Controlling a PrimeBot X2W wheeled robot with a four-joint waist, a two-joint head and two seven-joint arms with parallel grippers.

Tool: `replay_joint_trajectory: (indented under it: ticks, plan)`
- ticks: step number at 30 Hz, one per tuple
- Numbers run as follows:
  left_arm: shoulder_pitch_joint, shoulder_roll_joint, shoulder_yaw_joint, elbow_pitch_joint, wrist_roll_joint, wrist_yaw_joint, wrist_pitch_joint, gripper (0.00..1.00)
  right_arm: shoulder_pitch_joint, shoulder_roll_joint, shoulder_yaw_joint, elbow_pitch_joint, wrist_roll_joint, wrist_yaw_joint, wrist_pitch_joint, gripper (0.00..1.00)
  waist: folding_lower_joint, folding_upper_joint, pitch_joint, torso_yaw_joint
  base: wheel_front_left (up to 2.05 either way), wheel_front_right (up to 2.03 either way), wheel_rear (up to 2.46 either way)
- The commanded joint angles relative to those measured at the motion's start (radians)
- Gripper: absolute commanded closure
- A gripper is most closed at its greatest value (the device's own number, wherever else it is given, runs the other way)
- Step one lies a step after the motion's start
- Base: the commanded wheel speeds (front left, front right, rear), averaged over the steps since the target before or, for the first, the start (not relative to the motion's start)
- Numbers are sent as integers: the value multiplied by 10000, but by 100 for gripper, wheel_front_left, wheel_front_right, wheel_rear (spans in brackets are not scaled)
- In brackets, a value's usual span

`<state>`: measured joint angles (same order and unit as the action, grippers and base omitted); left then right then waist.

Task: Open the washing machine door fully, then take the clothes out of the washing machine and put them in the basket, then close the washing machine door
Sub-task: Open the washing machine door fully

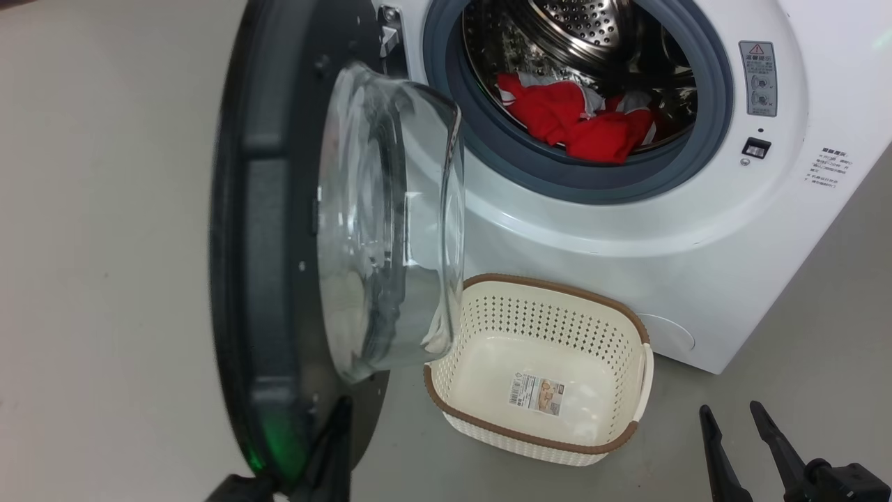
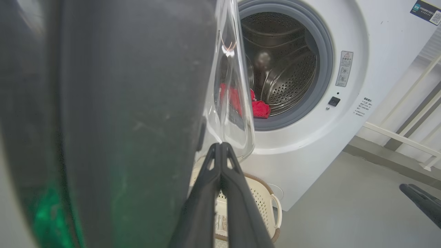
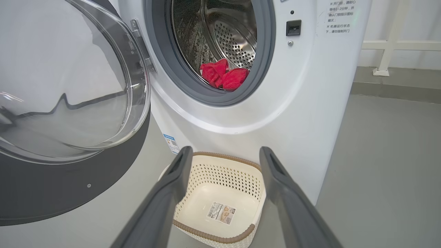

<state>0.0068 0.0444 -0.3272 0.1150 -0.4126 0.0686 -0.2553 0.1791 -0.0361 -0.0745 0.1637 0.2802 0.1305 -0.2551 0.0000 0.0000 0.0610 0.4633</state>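
Observation:
The washing machine door stands swung out to the left, edge-on to me, its glass bowl facing the white washing machine. Red clothes lie at the front of the steel drum. The basket sits empty on the floor below the opening. My left gripper is shut with nothing in it, lying close against the door's inner face near its lower edge; its tips reach the bowl's bottom rim. My right gripper hangs open right of the basket, and its wrist view looks down over the basket toward the clothes.
Grey floor spreads left of the door and right of the machine. A white railing runs along the wall to the machine's right. The door latch slot and a warning label sit on the front panel right of the opening.

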Motion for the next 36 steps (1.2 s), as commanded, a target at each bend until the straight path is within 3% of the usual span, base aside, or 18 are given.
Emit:
replay_joint_trajectory:
  ticks: [1,20,36]
  plan:
    - [-109,58,808,-188,118,189,-65,100,-323,-145,311,-267,-95,2,-66,0,0,0,48,-7,0,0,0]
    - [-674,58,3877,149,721,48,-65,100,-496,-257,276,-329,-110,2,-67,0,0,0,367,-226,0,0,0]
    - [-2277,75,6680,1575,1803,-630,-65,100,-730,-485,324,-364,-38,2,-67,0,0,0,766,-535,0,0,0]
